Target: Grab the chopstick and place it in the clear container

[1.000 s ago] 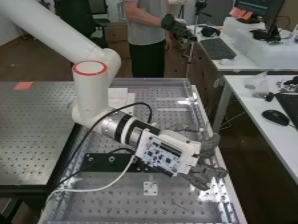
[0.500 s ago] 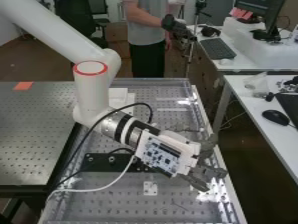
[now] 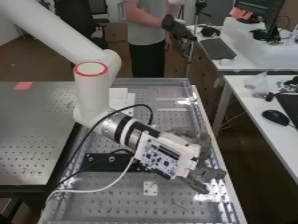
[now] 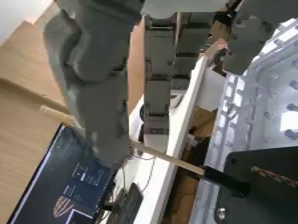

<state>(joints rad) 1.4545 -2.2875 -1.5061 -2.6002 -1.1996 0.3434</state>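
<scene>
A twist or slip of the chopstick could be caused by so narrow a grip on a thin, round shaft, and its dark end could be caught on the wall of the clear container if it is lowered at this tilt. The chopstick is pinched at the fingertips of the curled hand, slanting across them, with a pale end and the dark end left jutting out on opposite sides.
</scene>
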